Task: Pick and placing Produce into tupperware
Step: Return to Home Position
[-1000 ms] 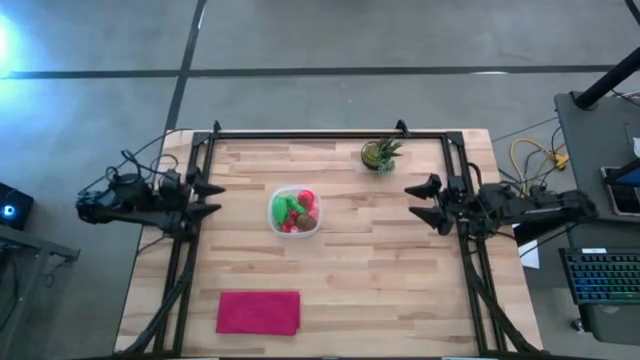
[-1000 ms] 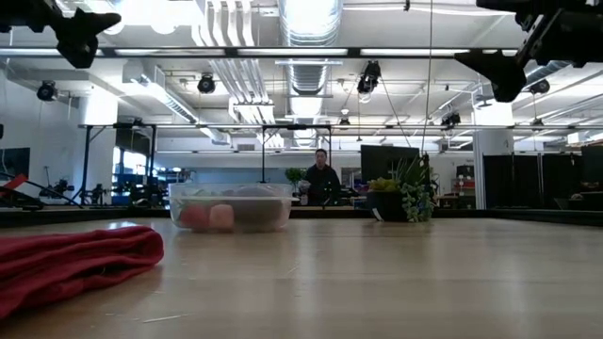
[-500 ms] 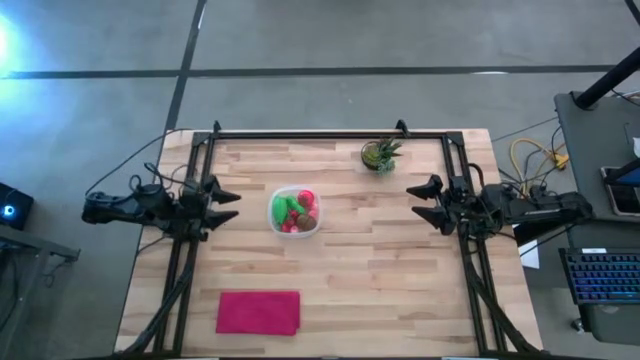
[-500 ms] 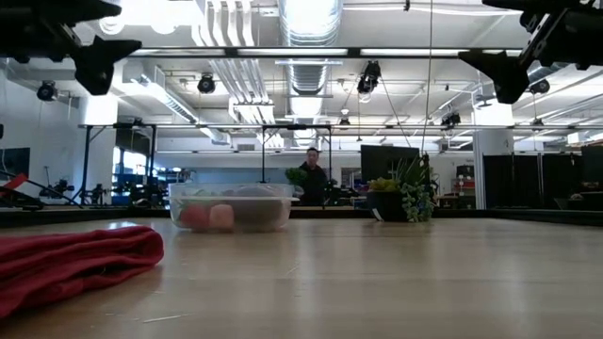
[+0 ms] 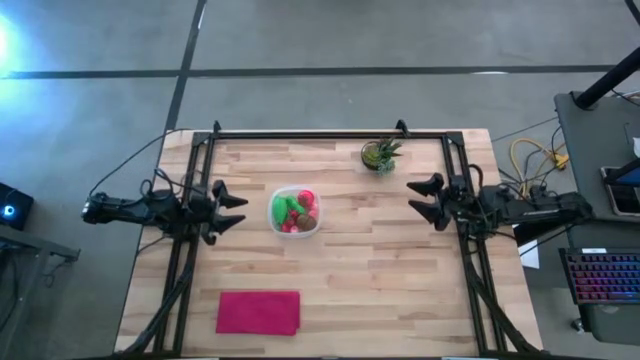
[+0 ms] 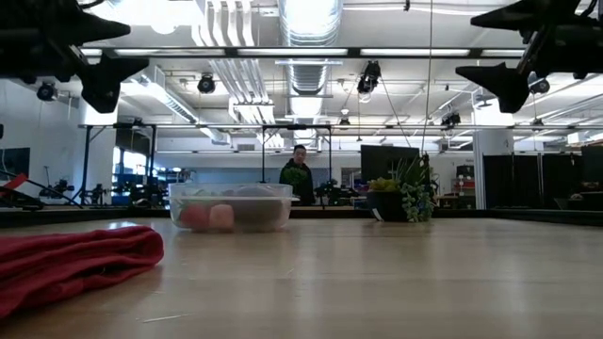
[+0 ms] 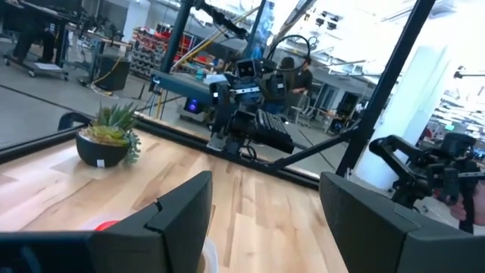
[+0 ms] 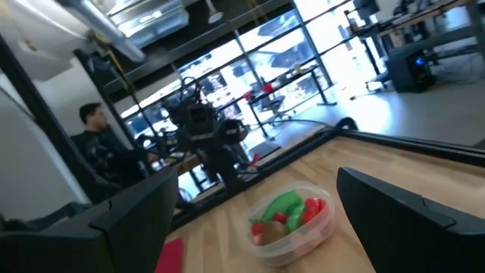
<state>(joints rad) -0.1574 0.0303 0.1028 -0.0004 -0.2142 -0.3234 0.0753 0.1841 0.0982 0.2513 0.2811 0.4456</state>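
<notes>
Nearest, at seven o'clock on the table (image 5: 380, 280), lies a magenta cloth (image 5: 258, 312), no part of the job. Farther in, close to the centre and a touch toward ten o'clock, sits the tupperware (image 5: 272, 212) with the produce (image 5: 296, 211) heaped inside: green oblongs, red and pink pieces, and something brown. None shows loose on the wood.

The pieces are probably light, smooth and rounded, so apt to squirt from a pinch. The oblongs are best taken across the narrow waist. The tub looks thin-walled and likely to slide or flex, so its rim is the place to grip.

At its nine o'clock the left gripper (image 5: 238, 210) hangs raised, fingers apart and empty. At three o'clock, well apart, the right gripper (image 5: 411, 200) is likewise spread and empty.

At one o'clock, by the far edge, stands a potted plant (image 5: 380, 154). A person (image 6: 299, 175) is in the room beyond.
</notes>
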